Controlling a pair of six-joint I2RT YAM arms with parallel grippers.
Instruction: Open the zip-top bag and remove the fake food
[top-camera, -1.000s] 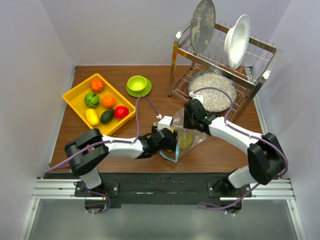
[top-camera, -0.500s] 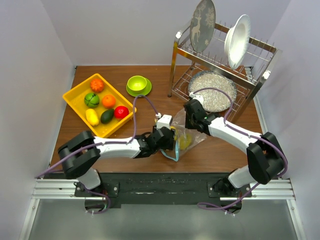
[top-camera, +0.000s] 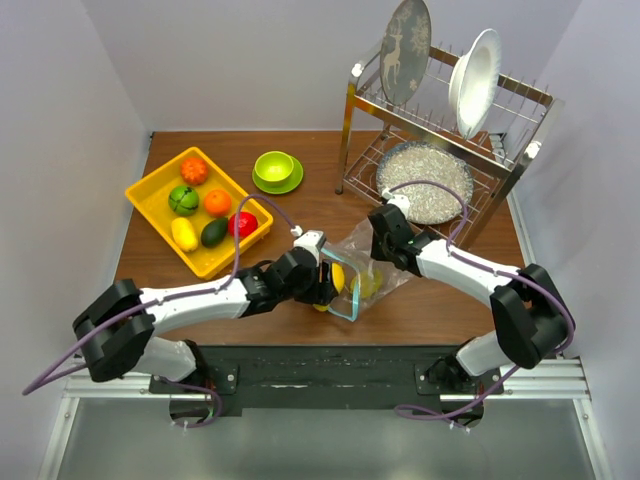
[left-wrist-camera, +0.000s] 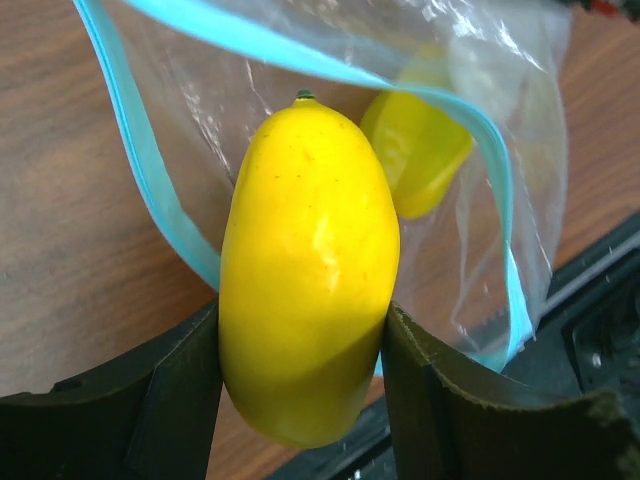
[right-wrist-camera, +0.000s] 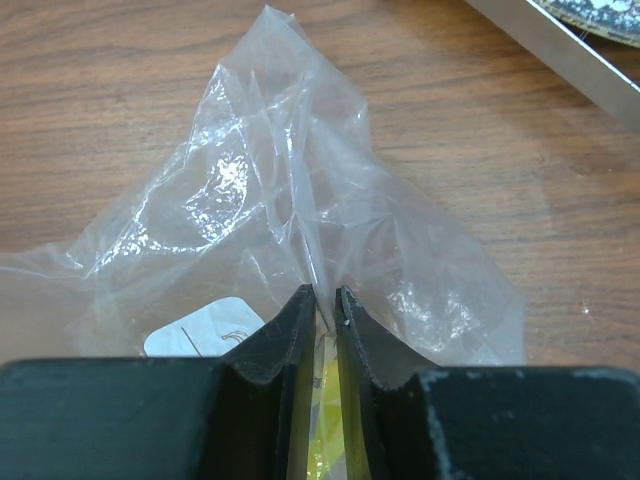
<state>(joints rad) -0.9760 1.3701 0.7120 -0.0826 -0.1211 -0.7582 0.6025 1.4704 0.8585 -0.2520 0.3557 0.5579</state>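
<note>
Since a second ago the left arm has drawn back toward its own side, its elbow swung out to the left. The left gripper (top-camera: 328, 283) now sits at the mouth of the zip-top bag (top-camera: 392, 270) instead of reaching into it. Its jaws are clamped on a smooth yellow fruit (top-camera: 338, 277), one finger on each flank. In the left wrist view the yellow fruit (left-wrist-camera: 308, 270) fills the gap of the left gripper (left-wrist-camera: 303, 345), standing lengthwise with its stem tip pointing away from the camera. That tip lies right at the teal zip strip (left-wrist-camera: 140, 170), which loops open around and behind it. Whether the fruit is wholly clear of the mouth cannot be told.

A second, yellow-green piece (left-wrist-camera: 418, 150) lies deeper inside the clear plastic, beyond the held fruit and not touching either finger.

The right gripper (top-camera: 380, 243) is at the bag's far, closed end. In the right wrist view its fingers (right-wrist-camera: 290, 335) stand almost together, pinching a raised fold of the crinkled plastic (right-wrist-camera: 260, 190), which fans out over the wooden table (right-wrist-camera: 120, 60).

The bag lies on the table between the two arms, near the front edge. Well apart, at the back left, the yellow tray (top-camera: 134, 191) holds more fake food (top-camera: 217, 202) in orange, green, yellow and red.
</note>
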